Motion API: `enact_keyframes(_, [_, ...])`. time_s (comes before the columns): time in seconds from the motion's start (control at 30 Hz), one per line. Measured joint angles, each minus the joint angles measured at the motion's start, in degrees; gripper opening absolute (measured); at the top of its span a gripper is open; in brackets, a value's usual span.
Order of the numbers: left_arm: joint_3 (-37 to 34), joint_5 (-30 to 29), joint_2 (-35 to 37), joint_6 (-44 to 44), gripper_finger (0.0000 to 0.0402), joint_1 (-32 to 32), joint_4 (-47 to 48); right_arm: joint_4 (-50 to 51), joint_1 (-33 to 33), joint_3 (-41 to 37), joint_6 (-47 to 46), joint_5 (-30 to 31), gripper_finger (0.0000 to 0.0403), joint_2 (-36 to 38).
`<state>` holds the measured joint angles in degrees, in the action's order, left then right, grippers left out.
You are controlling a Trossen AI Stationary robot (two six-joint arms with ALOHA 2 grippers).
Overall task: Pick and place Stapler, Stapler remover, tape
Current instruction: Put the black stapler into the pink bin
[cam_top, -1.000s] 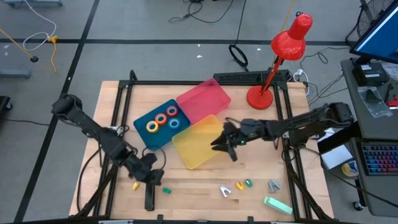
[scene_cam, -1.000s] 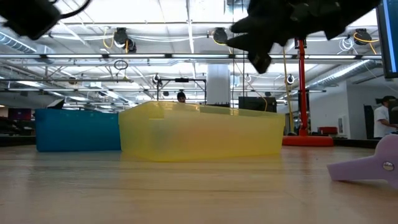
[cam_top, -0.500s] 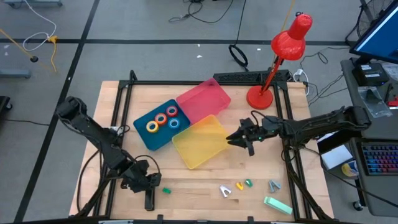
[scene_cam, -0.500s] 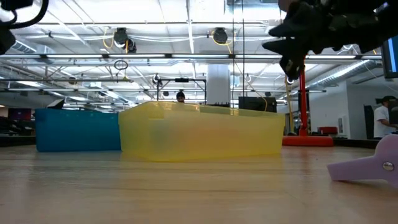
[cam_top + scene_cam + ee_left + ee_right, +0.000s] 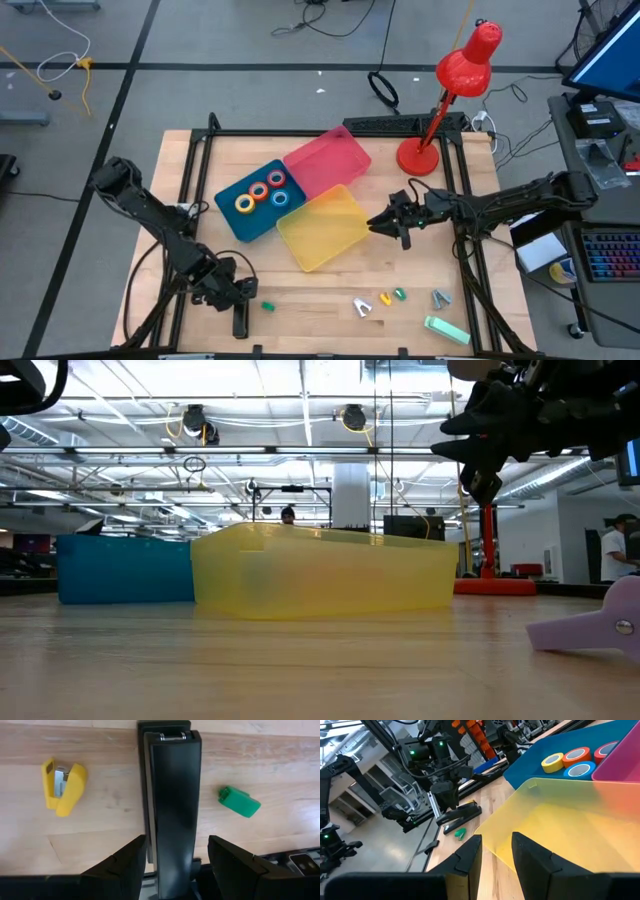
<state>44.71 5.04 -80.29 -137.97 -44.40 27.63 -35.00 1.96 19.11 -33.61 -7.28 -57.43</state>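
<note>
A black stapler [image 5: 172, 805] lies flat on the wood near the table's near edge [image 5: 240, 318]. My left gripper [image 5: 175, 865] is low over its rear end, open, one finger on each side; whether they touch it I cannot tell. My right gripper [image 5: 385, 225] hovers open and empty beside the yellow tray's [image 5: 320, 230] right edge, well above the table in the low view [image 5: 480, 455]. Yellow, orange, red and blue tape rolls [image 5: 262, 192] lie in the blue tray [image 5: 235, 218]. A yellow staple remover [image 5: 62, 785] and a green one [image 5: 239, 801] flank the stapler.
A pink tray [image 5: 330, 162] sits behind the yellow one. Small staple removers [image 5: 385, 299] and a mint-green stapler [image 5: 445, 330] lie along the near right edge. A red desk lamp [image 5: 440, 110] stands at the far right corner. Black frame rails run along the table's sides.
My right gripper has drawn back from over the yellow tray toward the table's right and now hangs beside the tray's edge. My left gripper has moved toward the near edge and down, over the black stapler. The stapler has stayed where it was.
</note>
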Motion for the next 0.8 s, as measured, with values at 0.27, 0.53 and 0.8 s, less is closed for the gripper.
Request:
enact_keyframes(0.27, [0.00, 0.00, 0.00, -0.19, 0.0211, 0.00, -0.12, -0.11, 0.00, 0.00, 0.90, 0.19, 0.0098, 0.00])
enact_keyframes(0.53, [0.00, -0.02, 0.00, 0.21, 0.0211, 0.00, -0.87, -0.11, 0.00, 0.00, 1.30, 0.21, 0.0098, 0.00])
enact_keyframes(0.8, [0.00, 0.99, -1.41, 0.30, 0.0211, 0.11, -1.09, 0.04, 0.02, 0.00, 1.32, 2.20, 0.0098, 0.00])
